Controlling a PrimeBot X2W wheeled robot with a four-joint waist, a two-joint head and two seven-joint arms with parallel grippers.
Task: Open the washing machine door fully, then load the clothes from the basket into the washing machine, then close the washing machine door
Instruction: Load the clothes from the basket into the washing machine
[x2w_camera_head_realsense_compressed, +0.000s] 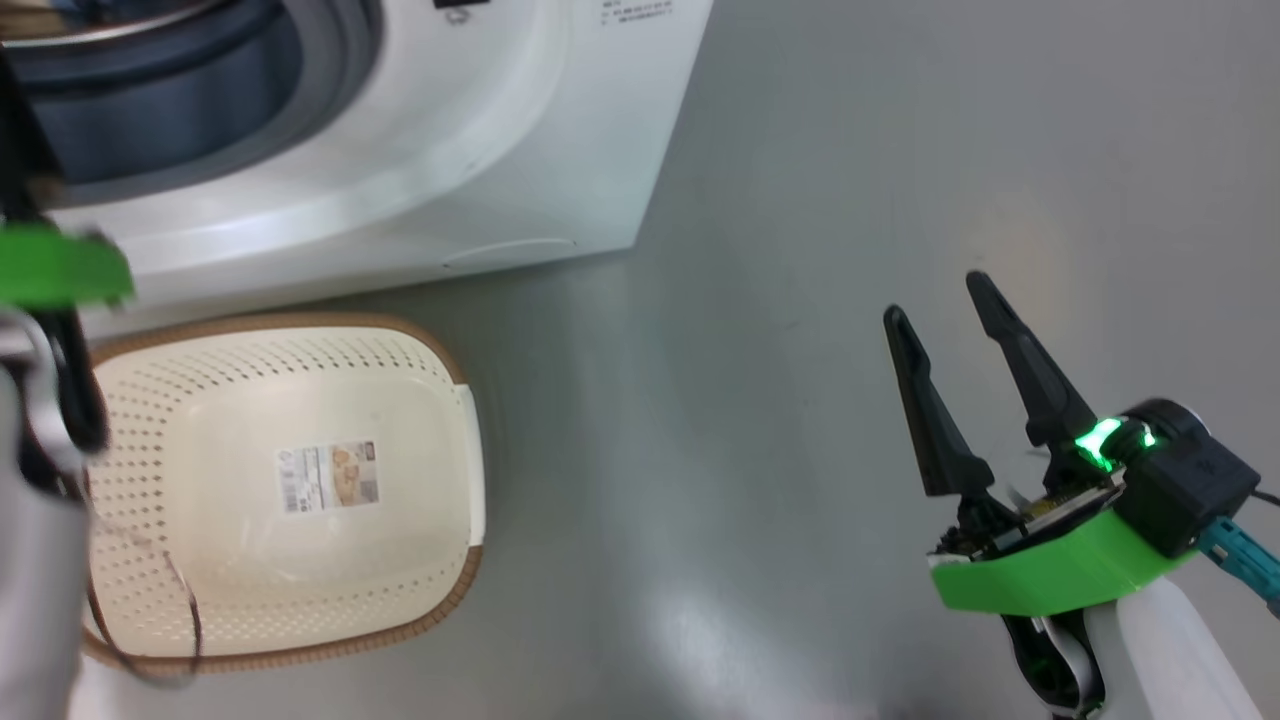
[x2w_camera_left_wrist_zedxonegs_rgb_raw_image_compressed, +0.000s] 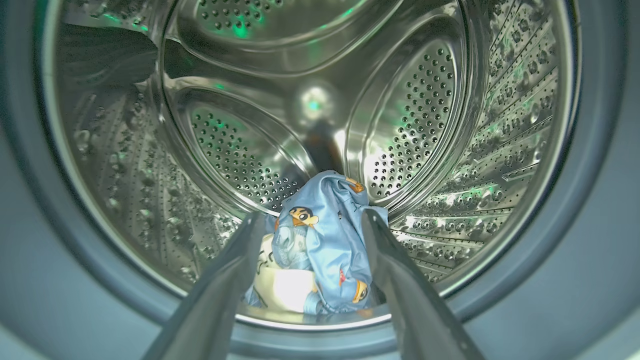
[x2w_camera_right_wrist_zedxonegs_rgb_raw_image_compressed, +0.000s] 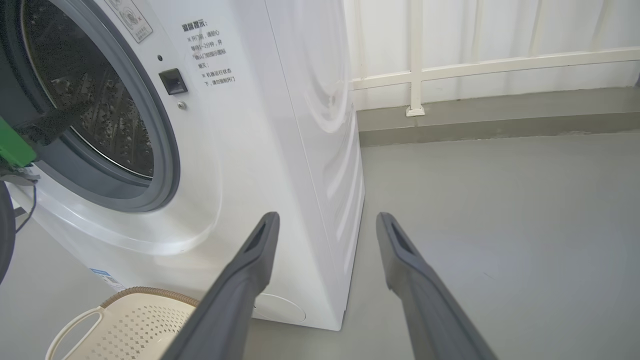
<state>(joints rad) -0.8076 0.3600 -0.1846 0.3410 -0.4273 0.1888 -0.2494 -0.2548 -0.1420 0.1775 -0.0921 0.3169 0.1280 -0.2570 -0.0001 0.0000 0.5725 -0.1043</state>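
The washing machine (x2w_camera_head_realsense_compressed: 480, 130) stands with its round opening uncovered, and the edge of its open door shows at the left. My left gripper (x2w_camera_left_wrist_zedxonegs_rgb_raw_image_compressed: 310, 220) reaches into the steel drum (x2w_camera_left_wrist_zedxonegs_rgb_raw_image_compressed: 450, 125), jaws open. Just beyond and between its fingers, the clothes (x2w_camera_left_wrist_zedxonegs_rgb_raw_image_compressed: 325, 245), a light blue cartoon-print bundle with a cream piece, lie on the drum floor. The cream perforated basket (x2w_camera_head_realsense_compressed: 430, 400) sits on the floor in front of the machine, holding nothing but its label sticker. My right gripper (x2w_camera_head_realsense_compressed: 935, 295) hovers open over the bare floor to the right, its fingers (x2w_camera_right_wrist_zedxonegs_rgb_raw_image_compressed: 250, 270) pointing past the machine's corner (x2w_camera_right_wrist_zedxonegs_rgb_raw_image_compressed: 300, 150).
Grey floor (x2w_camera_head_realsense_compressed: 800, 200) stretches right of the machine. A white railing (x2w_camera_right_wrist_zedxonegs_rgb_raw_image_compressed: 415, 65) on a low grey kerb runs along the back. A thin cable (x2w_camera_head_realsense_compressed: 190, 600) from my left arm (x2w_camera_head_realsense_compressed: 40, 560) hangs over the basket's left side. The basket's handle (x2w_camera_right_wrist_zedxonegs_rgb_raw_image_compressed: 75, 327) is well to the left of my right fingers.
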